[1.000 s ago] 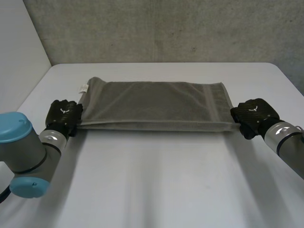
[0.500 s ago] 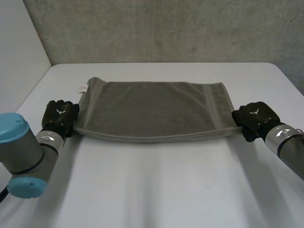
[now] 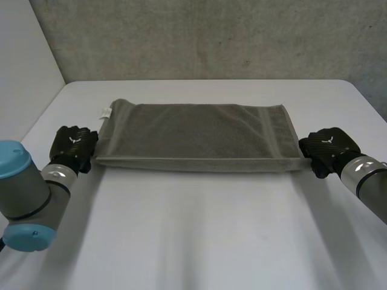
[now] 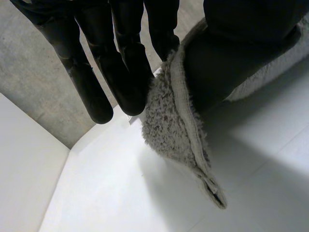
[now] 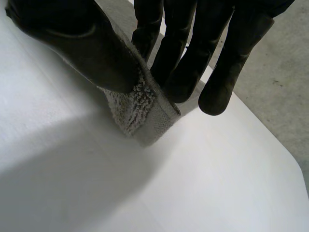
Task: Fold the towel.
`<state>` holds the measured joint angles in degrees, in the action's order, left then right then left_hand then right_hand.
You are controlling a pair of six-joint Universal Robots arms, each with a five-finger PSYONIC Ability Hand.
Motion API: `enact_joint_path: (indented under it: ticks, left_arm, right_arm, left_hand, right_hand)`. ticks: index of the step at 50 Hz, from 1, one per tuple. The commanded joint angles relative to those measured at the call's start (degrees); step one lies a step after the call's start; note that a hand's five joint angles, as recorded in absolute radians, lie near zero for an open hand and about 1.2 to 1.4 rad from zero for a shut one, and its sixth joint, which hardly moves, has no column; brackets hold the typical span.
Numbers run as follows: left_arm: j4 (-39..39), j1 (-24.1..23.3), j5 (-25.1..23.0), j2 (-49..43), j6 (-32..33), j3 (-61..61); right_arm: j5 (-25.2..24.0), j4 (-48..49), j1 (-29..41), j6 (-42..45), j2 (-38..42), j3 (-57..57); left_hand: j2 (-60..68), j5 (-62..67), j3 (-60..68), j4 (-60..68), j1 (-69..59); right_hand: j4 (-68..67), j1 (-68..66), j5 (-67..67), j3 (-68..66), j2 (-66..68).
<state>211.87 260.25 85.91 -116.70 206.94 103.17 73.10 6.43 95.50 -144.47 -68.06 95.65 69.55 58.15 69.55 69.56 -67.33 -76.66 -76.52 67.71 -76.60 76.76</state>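
Head view: towel [image 3: 193, 136] spread flat across middle of table [image 3: 199, 241], long edge nearest robot drawn straight between left hand [image 3: 74, 147] at near left corner and right hand [image 3: 326, 148] at near right corner; small white tag [image 3: 105, 112] at far left corner. Left wrist view: towel corner pinched between thumb [image 4: 231, 58] and fingers [image 4: 120, 72], tip of corner poking out past grip and hanging just clear of table. Right wrist view: same story, corner clamped between thumb [image 5: 82, 43] and fingers [image 5: 176, 63], very little towel inside grip. Likely step: carrying near edge over to far edge. Risks: shallow pinch on both sides, so possible slip-out under tension from pulling apart; uneven lift or travel between arms, giving skewed fold; possible separation of layers at corners, layer count hard to judge from here.
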Motion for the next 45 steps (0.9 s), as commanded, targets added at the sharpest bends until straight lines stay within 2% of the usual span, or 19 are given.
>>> enact_joint_path:
  ticks: [1, 2, 3, 5, 6, 7, 8, 14, 20, 25, 27, 31, 33, 35, 39, 41, 45]
  left_arm:
    - [-4.4, 0.1, -0.2, 6.0, 7.6, 3.0]
    - [-5.1, 0.2, -0.7, 8.7, 9.8, 4.3]
    - [-5.9, 0.2, -1.8, 11.6, 11.6, 5.9]
    - [-6.6, 0.3, -3.0, 15.1, 12.9, 7.6]
    - [-7.6, 0.9, -4.3, 19.0, 13.6, 9.6]
    - [-7.6, 0.9, -4.3, 19.1, 13.6, 9.6]
    - [-8.7, 1.5, -5.7, 23.0, 13.6, 11.1]
    - [-13.0, 3.3, -10.4, 31.6, 13.5, 14.2]
    - [-15.0, 3.7, -12.4, 31.0, 13.6, 14.2]
    - [-14.9, 3.7, -12.6, 21.3, 14.2, 10.9]
    - [-14.9, 3.6, -12.5, 18.7, 14.2, 9.0]
    - [-14.6, 3.3, -12.1, 12.6, 14.3, 4.6]
    - [-14.6, 2.7, -11.8, 6.3, 14.1, -1.4]
    - [-14.6, 2.5, -11.7, 3.4, 13.4, -4.7]
    - [-14.6, 1.7, -11.2, -2.7, 13.4, -11.3]
    - [-14.6, 0.1, -8.4, -8.2, 13.2, -18.4]
    - [-14.6, -1.0, -5.0, -12.9, 13.1, -24.2]
  right_arm:
    - [-0.2, -9.1, -0.5, 2.4, -4.3, -2.0]
    - [-0.9, -15.0, -0.8, 4.2, -6.4, -3.2]
    - [-0.9, -15.0, -0.8, 4.2, -6.5, -3.2]
    - [-3.9, -25.3, -2.2, 7.6, -10.6, -5.5]
    - [-3.9, -25.3, -2.2, 7.6, -10.6, -5.6]
    - [-5.8, -29.4, -3.2, 8.8, -12.9, -6.6]
    - [-7.3, -32.7, -4.3, 10.0, -15.8, -7.6]
    - [-10.6, -38.4, -7.9, 12.4, -20.9, -9.0]
    - [-11.7, -39.6, -8.8, 13.2, -21.2, -8.8]
    - [-11.1, -38.8, -8.6, 13.5, -16.9, -10.0]
    - [-10.9, -38.3, -8.6, 13.2, -9.8, -13.5]
    - [-10.2, -36.7, -8.1, 12.5, -4.0, -17.0]
    - [-9.5, -35.1, -6.8, 11.9, -1.3, -18.8]
    - [-6.7, -30.4, -4.2, 8.7, 4.1, -23.1]
    - [-2.8, -24.7, -2.1, 5.1, 8.8, -26.9]
    - [-1.2, -21.6, -1.2, 3.8, 10.6, -28.4]
    - [1.4, -11.8, 0.4, 2.2, 15.3, -31.5]
  left_hand:
    - [10.5, 11.9, 10.4, 10.4, -12.7]
    - [10.5, 11.9, 10.4, 10.4, -12.7]
    - [10.5, 11.9, 10.4, 10.4, -12.7]
    - [10.5, 11.9, 10.4, 10.4, -12.7]
    - [10.5, 11.9, 10.4, 10.4, -12.7]
    - [10.5, 11.9, 10.4, 10.4, -12.7]
    - [10.5, 11.9, 10.4, 10.4, -12.7]
    - [10.5, 11.9, 10.4, 10.4, -12.7]
    - [10.5, 11.9, 10.4, 10.4, -12.7]
    - [10.5, 11.9, 10.4, 10.4, -12.7]
    - [10.5, 11.9, 10.4, 10.4, -12.7]
    - [10.5, 11.9, 10.4, 10.4, -12.7]
    - [10.5, 11.9, 10.4, 10.4, -12.7]
    - [10.5, 11.9, 10.4, 10.4, -12.7]
    - [10.5, 11.9, 10.4, 10.4, -12.7]
    - [10.5, 11.9, 10.4, 10.4, -12.7]
    - [10.5, 11.9, 10.4, 10.4, -12.7]
  right_hand:
    - [-3.3, -3.5, 2.3, -3.4, 3.2]
    - [-3.3, -3.5, 2.3, -3.4, 3.2]
    - [-3.3, -3.5, 2.3, -3.4, 3.2]
    - [-3.3, -3.5, 2.3, -3.4, 3.2]
    - [-3.3, -3.5, 2.3, -3.4, 3.2]
    - [-3.3, -3.5, 2.3, -3.4, 3.2]
    - [-3.3, -3.5, 2.3, -3.4, 3.2]
    - [-3.3, -3.5, 2.3, -3.4, 3.2]
    - [-3.3, -3.5, 2.3, -3.4, 3.2]
    - [-3.3, -3.5, 2.3, -3.4, 3.2]
    - [-3.3, -3.5, 2.3, -3.4, 3.2]
    - [-3.3, -3.5, 2.3, -3.4, 3.2]
    - [-3.3, -3.5, 2.3, -3.4, 3.2]
    - [-3.3, -3.5, 2.3, -3.4, 3.2]
    - [-3.3, -3.5, 2.3, -3.4, 3.2]
    - [-3.3, -3.5, 2.3, -3.4, 3.2]
    - [-3.3, -3.5, 2.3, -3.4, 3.2]
